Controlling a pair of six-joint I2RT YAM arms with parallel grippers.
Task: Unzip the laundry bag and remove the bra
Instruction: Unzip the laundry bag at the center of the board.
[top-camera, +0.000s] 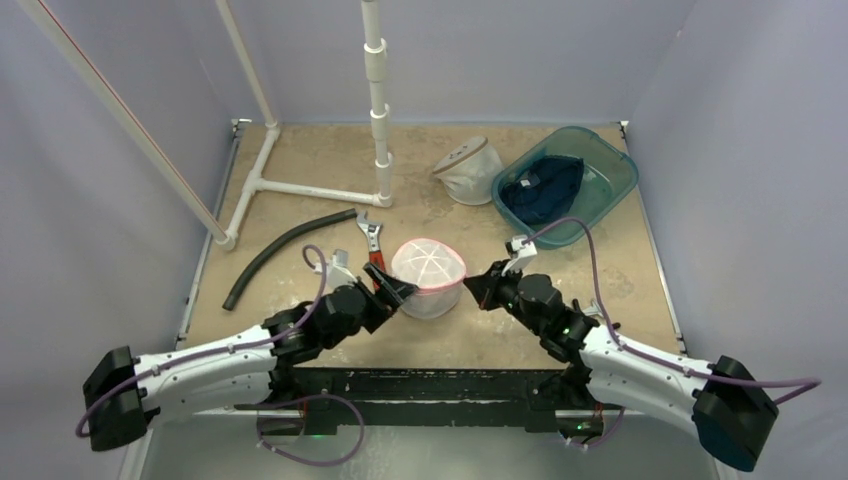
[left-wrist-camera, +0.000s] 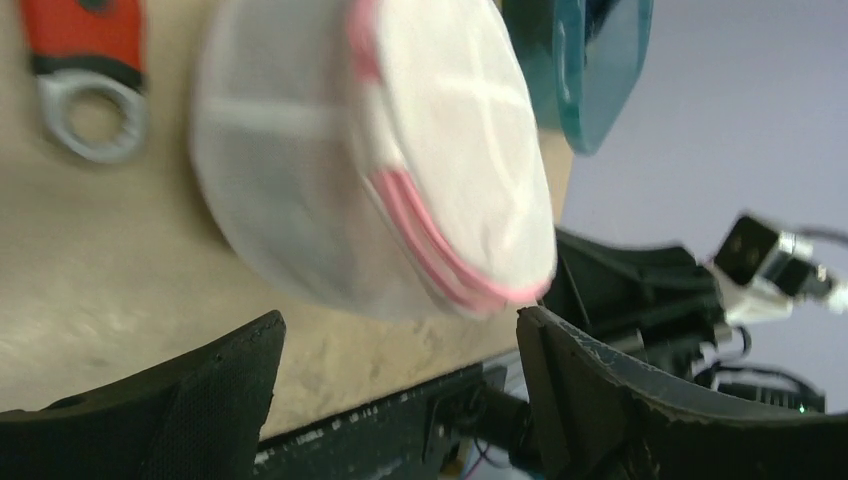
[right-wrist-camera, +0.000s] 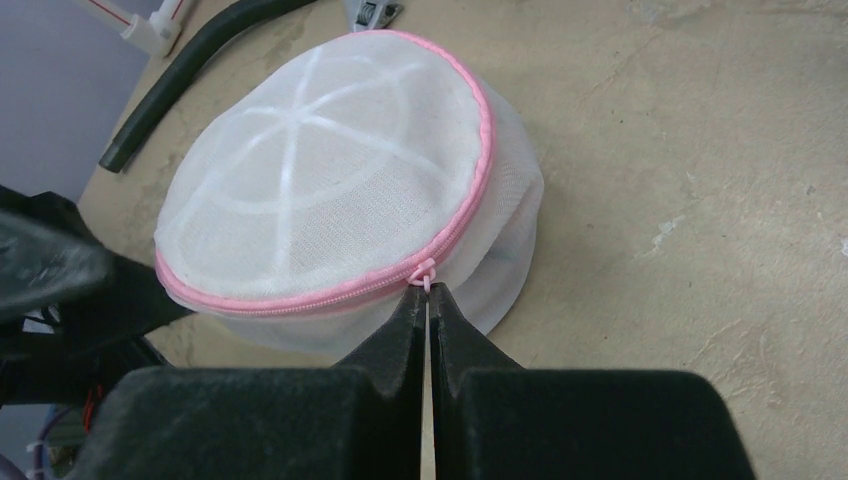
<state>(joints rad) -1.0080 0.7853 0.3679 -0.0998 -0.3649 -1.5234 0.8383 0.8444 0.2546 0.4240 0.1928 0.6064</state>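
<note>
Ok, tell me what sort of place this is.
Likely a robot test cell: plain walls boxing in a table, a white pipe frame, and mismatched props like a wrench, hose and teal bin.

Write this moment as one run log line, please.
step: unzip | laundry bag: zipped shut | left jaws: open, next to bag | right jaws: shut on zipper pull

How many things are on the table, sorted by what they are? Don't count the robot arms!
White mesh bags: 2
Wrench: 1
Black hose: 1
Teal bin: 1
Dark blue cloth: 1
White pipe stand: 1
Silver and black tool: 1
Total: 8
</note>
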